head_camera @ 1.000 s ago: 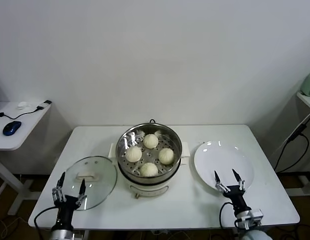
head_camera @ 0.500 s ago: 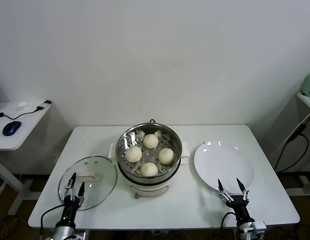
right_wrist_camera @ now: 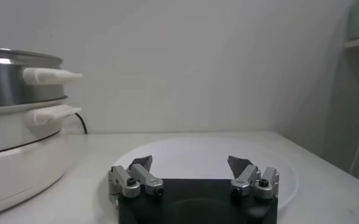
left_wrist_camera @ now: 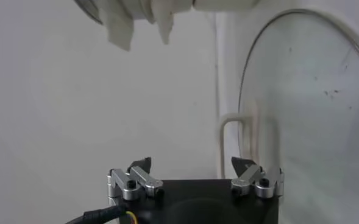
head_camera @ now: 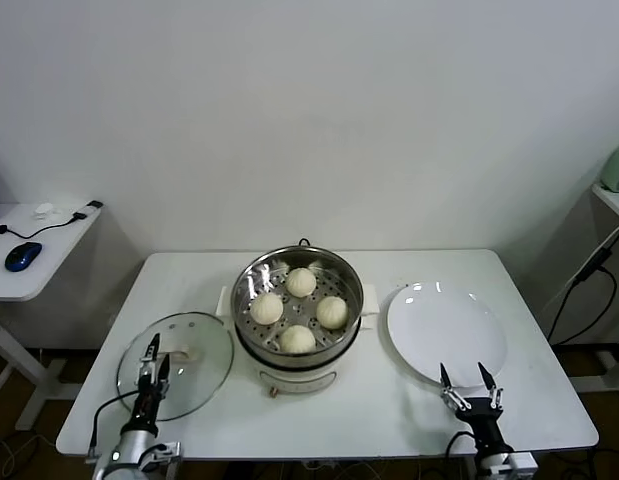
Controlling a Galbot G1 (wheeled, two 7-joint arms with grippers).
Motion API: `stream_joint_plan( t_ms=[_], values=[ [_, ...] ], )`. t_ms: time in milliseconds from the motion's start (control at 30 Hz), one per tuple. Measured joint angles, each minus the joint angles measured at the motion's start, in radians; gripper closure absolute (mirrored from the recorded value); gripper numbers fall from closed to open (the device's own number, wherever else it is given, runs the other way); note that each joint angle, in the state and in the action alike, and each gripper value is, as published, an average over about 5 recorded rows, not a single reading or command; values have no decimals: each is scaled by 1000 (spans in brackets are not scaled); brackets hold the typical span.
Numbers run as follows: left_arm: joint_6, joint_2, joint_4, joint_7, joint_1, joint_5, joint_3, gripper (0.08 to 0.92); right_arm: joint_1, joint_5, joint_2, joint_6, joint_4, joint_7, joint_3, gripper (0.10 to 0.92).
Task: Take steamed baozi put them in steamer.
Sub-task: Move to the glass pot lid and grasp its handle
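Four pale smooth baozi (head_camera: 300,309) inside shiny steamer (head_camera: 341,336); both pincers spread.

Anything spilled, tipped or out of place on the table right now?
Nothing stands out. Four steamed baozi sit apart inside the steamer, the glass lid lies flat beside it, and the white plate is bare. Left gripper and right gripper hold nothing.
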Motion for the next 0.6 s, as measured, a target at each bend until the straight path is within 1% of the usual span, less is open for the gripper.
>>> stream_joint_plan(
  t_ms=[133,233,333,600],
  values=[
    [11,-4,25,3,-23,11,4,177,-1,-4,6,0,0,0,2,203],
    [20,-8,35,7,-32,17,7,199,-1,-9,10,0,-1,1,2,203],
    [29,-10,45,12,-39,21,9,268,-1,-15,14,1,-2,0,1,203],
    [50,-11,69,16,-52,10,9,502,-5,-28,22,1,-4,-1,0,203]
  ],
)
